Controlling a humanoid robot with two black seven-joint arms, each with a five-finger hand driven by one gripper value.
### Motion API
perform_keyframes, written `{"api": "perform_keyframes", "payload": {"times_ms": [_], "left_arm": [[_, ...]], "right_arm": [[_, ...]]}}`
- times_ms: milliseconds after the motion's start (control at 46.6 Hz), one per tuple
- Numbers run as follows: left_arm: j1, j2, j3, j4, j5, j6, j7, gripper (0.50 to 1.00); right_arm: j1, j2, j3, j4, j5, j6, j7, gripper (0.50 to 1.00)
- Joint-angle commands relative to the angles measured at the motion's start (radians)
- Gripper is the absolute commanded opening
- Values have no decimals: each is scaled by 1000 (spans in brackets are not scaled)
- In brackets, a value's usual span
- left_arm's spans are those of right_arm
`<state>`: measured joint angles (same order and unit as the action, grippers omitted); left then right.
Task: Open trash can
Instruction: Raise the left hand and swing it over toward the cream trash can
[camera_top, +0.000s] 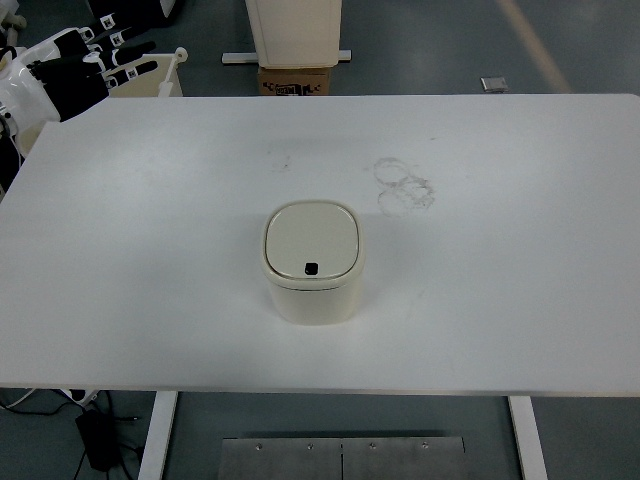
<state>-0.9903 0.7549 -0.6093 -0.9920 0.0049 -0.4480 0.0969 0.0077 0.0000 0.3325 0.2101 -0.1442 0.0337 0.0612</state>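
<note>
The left hand (95, 62) is showing at the upper left corner of the top view, its arm coming in from the left edge. It is hovering above the far left corner of the table (150, 300), black fingers (140, 70) stretched out and pointing to the right, loosely spread and gripping nothing. White casing is covering the wrist behind them. The right hand is not appearing anywhere in the picture.

Well apart from that hand, the trash can (312, 262) is standing upright near the middle of the white table, a little toward the robot's side. It is a small cream bin with rounded corners. Its lid (310, 243) is lying flat and closed on top, and a small black button (311, 268) is sitting at the lid's near edge.

Farther out, faint ring-shaped smudges (402, 185) are marking the tabletop to the right of and beyond the can, clear of it. Past the table's far edge, a cardboard box (296, 81) is resting on the grey floor beneath a cream cabinet (296, 30). At the lower left, under the table's near edge, black cables (95, 435) are lying on the floor.
</note>
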Motion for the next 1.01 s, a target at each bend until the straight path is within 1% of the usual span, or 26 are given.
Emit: {"api": "perform_keyframes", "payload": {"times_ms": [0,86,300,365,493,622,858,987], "left_arm": [[-48,29,57,-33,39,-14,18,1000],[-106,47,138,-57,75,-28,49,1000],[-249,84,253,-63,90,-60,58,1000],[-284,95,275,-76,95,-78,73,1000],[-336,113,299,-126,107,-130,106,1000],[-379,136,341,-207,145,-161,115,1000],[-482,124,433,-316,243,-163,115,1000],[-553,106,503,-350,302,-163,115,1000]], "right_arm": [[0,0,0,0,0,0,0,993],[0,0,0,0,0,0,0,993],[0,0,0,0,0,0,0,993],[0,0,-1,0,0,0,0,993],[0,0,0,0,0,0,0,993],[0,0,0,0,0,0,0,993],[0,0,0,0,0,0,0,993],[0,0,0,0,0,0,0,993]]}}
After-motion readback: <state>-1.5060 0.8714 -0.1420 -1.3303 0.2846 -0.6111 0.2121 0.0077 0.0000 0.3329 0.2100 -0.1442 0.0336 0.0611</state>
